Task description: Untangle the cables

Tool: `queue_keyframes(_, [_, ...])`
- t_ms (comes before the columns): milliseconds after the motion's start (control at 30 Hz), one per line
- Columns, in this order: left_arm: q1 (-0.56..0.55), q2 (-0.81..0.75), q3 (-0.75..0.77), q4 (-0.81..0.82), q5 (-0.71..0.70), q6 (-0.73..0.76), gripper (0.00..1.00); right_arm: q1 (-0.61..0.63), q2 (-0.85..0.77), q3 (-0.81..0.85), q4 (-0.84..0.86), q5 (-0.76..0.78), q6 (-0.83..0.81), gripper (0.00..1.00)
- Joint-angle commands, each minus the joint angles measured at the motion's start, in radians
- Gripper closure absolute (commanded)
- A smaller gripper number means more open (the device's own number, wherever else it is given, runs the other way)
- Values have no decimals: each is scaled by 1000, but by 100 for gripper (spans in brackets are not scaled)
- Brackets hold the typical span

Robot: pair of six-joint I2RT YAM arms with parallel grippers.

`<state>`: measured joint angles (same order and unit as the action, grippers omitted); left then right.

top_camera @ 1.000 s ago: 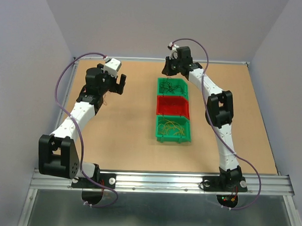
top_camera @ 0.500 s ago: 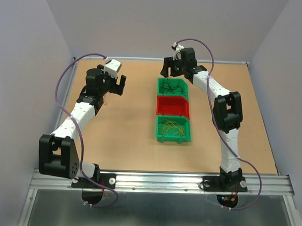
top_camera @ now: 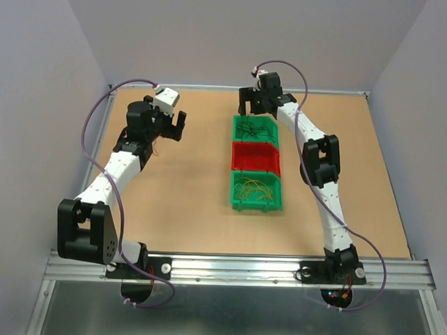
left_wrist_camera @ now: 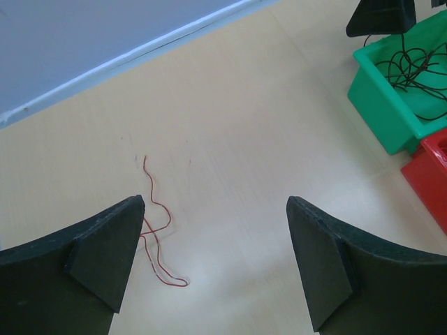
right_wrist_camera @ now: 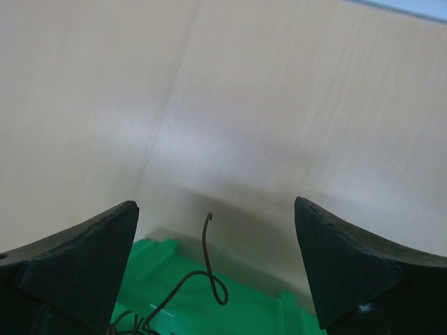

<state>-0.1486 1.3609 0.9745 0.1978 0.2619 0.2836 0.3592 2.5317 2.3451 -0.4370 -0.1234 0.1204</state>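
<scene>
Black cables point(top_camera: 253, 128) lie in the far green bin point(top_camera: 272, 139), and one curly end point(right_wrist_camera: 211, 269) sticks up between my right gripper's open fingers. My right gripper point(top_camera: 252, 107) point(right_wrist_camera: 215, 204) hovers over that bin's far edge with nothing in it. Yellow cables point(top_camera: 253, 189) lie in the near green bin point(top_camera: 277, 204). A single red cable point(left_wrist_camera: 157, 230) lies loose on the table by my left gripper's left finger point(left_wrist_camera: 105, 251). My left gripper point(top_camera: 175, 125) point(left_wrist_camera: 215, 201) stands open and empty above the table, left of the bins.
A red bin point(top_camera: 256, 166) sits between the two green ones; its corner point(left_wrist_camera: 433, 171) shows in the left wrist view beside the far green bin point(left_wrist_camera: 380, 105). The back wall's edge point(left_wrist_camera: 140, 52) runs close behind the left gripper.
My right gripper has gone from shut to open above the far green bin, and its arm has shifted slightly. The left arm has not moved.
</scene>
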Motion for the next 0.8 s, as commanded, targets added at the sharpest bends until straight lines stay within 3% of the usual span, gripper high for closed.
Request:
queue_keyframes(0, [3, 3, 3, 37, 22, 12, 5, -5, 6, 92, -126, -12, -42, 3])
queue_keyframes(133, [3, 4, 6, 32, 31, 12, 5, -6, -25, 12, -204, -111, -87, 10])
queue_keyframes(267, [3, 9, 9, 26, 39, 12, 5, -5, -96, -101, -207, -203, -148, 25])
queue_keyframes(300, [3, 9, 9, 23, 40, 14, 5, -3, -117, -115, -207, -205, -154, 41])
queue_keyframes(367, [3, 12, 12, 22, 40, 14, 5, -5, -132, -141, -207, -199, -160, 62])
queue_keyframes(400, [3, 12, 12, 22, 39, 14, 5, -5, -137, -144, -209, -197, -160, 82])
queue_keyframes(467, [3, 12, 12, 22, 37, 15, 5, -5, -145, -142, -203, -202, -163, 99])
queue_keyframes(767, [3, 20, 15, 20, 33, 15, 5, -5, -209, -119, -39, -320, -96, 100])
